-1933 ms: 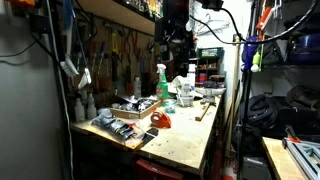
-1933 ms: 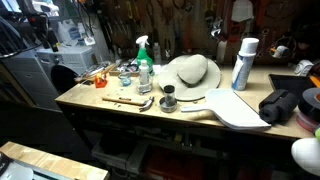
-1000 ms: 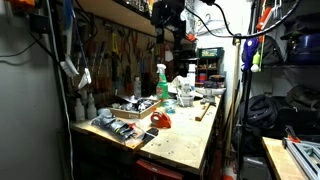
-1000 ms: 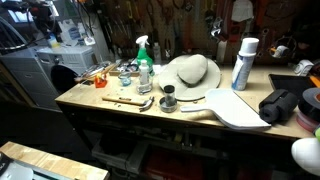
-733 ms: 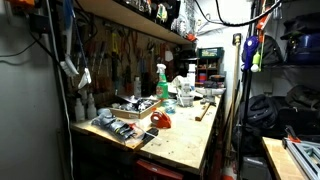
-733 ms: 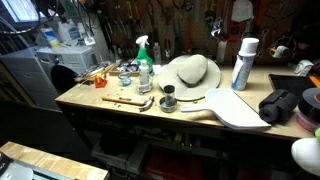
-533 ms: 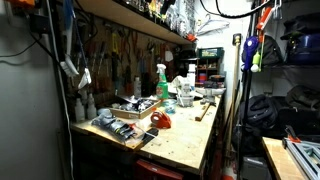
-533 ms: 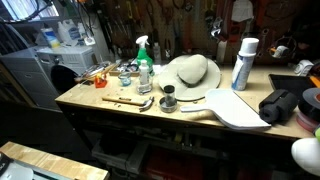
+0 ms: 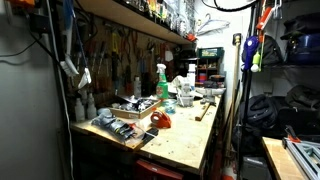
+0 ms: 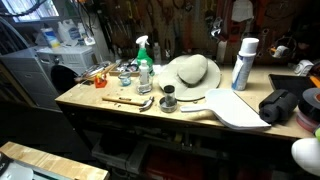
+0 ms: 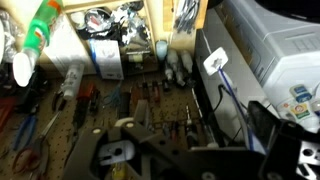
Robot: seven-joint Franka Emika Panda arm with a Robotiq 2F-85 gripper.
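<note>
My gripper shows only in the wrist view, as a dark blurred body along the bottom edge. Its fingers stand wide apart with nothing between them. It is raised high and faces a pegboard hung with hand tools, under a shelf. A green bottle is at the upper left and a white box with a cable at the right. The arm and gripper are out of view in both exterior views. Below stands a workbench with a green spray bottle, a straw hat and a white can.
The wooden bench carries a red object, tool trays and the spray bottle. A shelf runs over the bench. Cables and shelving stand beside it. A black bag lies at the bench end.
The arm has risen steadily out of the top of the exterior view and no longer shows there. Nothing on the bench has moved.
</note>
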